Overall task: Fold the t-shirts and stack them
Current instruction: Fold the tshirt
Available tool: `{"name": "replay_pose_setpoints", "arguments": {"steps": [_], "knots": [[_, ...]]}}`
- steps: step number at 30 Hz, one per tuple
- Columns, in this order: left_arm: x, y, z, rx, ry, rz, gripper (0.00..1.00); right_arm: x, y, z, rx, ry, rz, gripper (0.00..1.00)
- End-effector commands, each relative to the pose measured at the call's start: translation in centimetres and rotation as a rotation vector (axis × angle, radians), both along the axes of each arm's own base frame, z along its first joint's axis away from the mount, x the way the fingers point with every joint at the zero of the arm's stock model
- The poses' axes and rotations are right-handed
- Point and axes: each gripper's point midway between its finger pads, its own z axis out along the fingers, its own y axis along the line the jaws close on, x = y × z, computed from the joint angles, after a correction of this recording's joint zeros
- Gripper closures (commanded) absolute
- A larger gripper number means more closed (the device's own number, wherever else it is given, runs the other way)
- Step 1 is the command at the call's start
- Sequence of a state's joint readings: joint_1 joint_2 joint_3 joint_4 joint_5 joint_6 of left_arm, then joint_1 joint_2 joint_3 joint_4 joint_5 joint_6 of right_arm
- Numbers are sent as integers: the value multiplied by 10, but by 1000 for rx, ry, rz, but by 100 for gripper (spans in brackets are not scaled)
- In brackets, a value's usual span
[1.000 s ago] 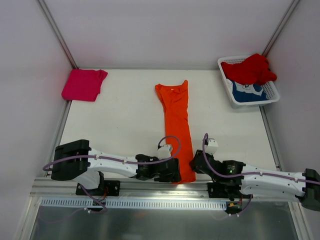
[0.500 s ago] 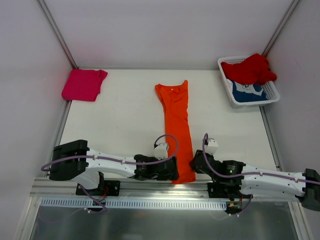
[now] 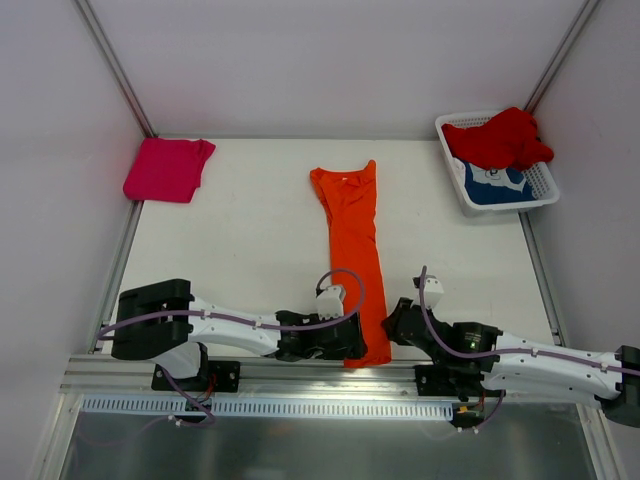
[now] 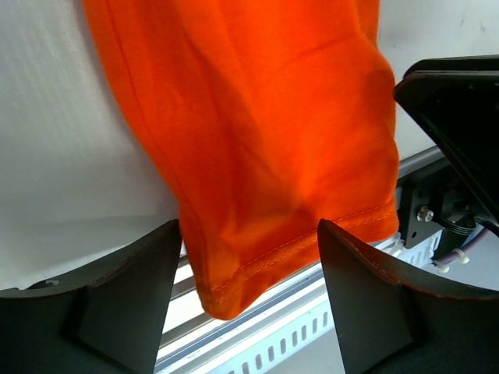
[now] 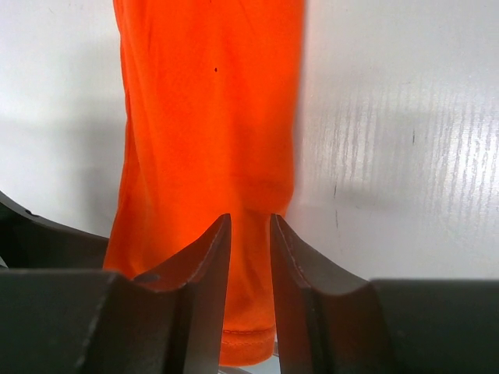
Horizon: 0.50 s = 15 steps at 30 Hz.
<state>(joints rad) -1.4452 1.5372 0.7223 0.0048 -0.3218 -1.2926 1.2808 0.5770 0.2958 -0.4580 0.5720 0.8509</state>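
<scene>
Pink shirt folded; orange shirt half-folded (cross-fold pending); red shirt, blue shirt in basket. Left fingers wide apart; right fingers narrowly parted.

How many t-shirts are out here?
4: an orange shirt lying lengthwise mid-table, a pink shirt folded at the far-left corner, and a red shirt and blue shirt in the basket at far right. The basket may hide more.

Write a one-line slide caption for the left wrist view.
Open left tool straddles the hem of the orange t-shirt at the table edge.
</scene>
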Motion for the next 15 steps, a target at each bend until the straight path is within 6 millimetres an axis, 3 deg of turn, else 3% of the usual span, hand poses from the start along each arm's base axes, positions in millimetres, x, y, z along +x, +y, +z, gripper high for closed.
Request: {"name": "replay_pose_setpoints", "arguments": {"steps": [1,5,6,8,9,15], "knots": [[-3,-1,-8,6,15,-7,30,4,-4,5,-23,-26,-14,70],[-8,2,-5,-13,26,11,36,5,-5,6,-26,-31,-13,70],[-10,3,-5,-17,26,12,48,5,-5,5,-28,-31,-13,70],[-12,7,-4,-25,32,23,56,4,-5,4,-28,-28,-14,70],[-13,10,-6,-20,33,25,73,4,-6,3,-31,-25,-12,70],[-14,11,-8,-21,36,33,90,2,-4,1,-35,-11,-3,70]]}}
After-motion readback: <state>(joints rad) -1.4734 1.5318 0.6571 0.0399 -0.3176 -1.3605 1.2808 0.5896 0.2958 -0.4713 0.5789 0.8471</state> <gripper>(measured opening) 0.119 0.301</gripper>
